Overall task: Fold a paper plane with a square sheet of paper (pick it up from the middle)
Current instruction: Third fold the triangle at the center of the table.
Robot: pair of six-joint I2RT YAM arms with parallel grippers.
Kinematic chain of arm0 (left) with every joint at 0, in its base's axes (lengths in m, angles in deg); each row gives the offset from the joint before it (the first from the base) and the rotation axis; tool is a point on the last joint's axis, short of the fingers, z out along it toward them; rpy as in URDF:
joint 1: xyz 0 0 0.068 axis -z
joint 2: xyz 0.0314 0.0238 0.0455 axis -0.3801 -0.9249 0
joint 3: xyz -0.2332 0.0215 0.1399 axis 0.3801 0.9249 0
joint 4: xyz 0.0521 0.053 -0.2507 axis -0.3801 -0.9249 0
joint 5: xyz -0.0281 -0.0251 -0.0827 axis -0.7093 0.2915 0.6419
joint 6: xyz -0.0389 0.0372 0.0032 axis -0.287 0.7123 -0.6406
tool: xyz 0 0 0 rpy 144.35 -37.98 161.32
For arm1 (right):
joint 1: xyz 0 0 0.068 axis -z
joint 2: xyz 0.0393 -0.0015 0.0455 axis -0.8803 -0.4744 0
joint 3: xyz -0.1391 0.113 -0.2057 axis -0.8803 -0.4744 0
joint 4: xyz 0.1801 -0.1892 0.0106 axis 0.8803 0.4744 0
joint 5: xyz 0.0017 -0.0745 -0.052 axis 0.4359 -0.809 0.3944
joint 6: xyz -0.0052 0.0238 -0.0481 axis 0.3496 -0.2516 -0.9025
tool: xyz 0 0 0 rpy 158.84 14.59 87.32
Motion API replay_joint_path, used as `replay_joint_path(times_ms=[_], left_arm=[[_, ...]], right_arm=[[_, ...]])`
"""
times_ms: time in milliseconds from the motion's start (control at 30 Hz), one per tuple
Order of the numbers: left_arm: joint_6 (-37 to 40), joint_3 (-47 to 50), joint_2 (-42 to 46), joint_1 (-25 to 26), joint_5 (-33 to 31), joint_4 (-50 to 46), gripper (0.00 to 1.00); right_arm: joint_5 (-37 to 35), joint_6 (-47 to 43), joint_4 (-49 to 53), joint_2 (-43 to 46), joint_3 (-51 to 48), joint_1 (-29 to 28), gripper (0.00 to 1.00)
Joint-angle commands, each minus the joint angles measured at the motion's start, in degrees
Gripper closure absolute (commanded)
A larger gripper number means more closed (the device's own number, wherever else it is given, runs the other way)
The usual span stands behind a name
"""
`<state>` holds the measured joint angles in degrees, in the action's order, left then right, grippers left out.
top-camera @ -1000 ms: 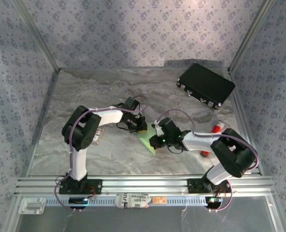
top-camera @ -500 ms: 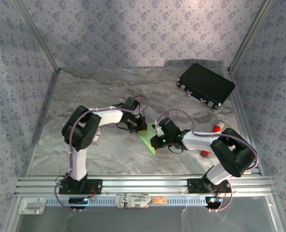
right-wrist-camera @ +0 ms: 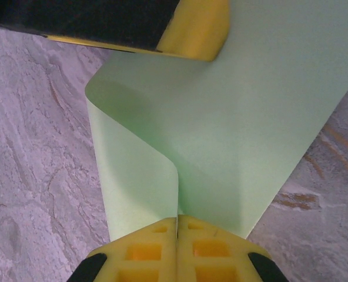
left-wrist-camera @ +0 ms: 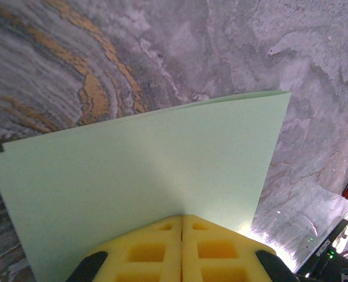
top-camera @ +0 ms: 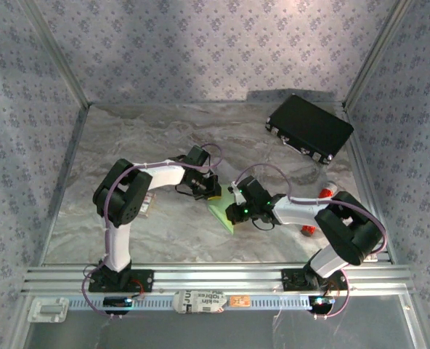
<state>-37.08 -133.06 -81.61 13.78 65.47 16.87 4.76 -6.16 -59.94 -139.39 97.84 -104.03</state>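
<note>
Right tool (right-wrist-camera: 177, 220) barely moved; its wrist view reveals paper (right-wrist-camera: 250, 117) curled.

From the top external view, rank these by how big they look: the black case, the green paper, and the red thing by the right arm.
1. black case: clearly the largest.
2. green paper: partly covered, so likely bigger than it looks.
3. red thing: smallest, and also partly hidden.
</note>
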Motion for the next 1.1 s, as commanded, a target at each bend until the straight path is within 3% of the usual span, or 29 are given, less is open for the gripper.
replay_joint_path(times_ms=[0,700,1067], left_arm=[[0.10,1.55,-0.74,0.44,-1.44,-3.53,0.93],[0.59,-0.09,-0.42,0.46,-1.26,-4.08,0.92],[1.62,-7.07,5.67,0.25,-4.45,-7.01,0.71]], right_arm=[[-1.50,-0.74,1.83,-0.43,0.86,0.07,0.98],[-2.05,-0.72,1.72,-2.27,0.42,-0.39,0.98],[-1.73,-0.48,1.36,-2.79,0.46,-0.43,0.98]])
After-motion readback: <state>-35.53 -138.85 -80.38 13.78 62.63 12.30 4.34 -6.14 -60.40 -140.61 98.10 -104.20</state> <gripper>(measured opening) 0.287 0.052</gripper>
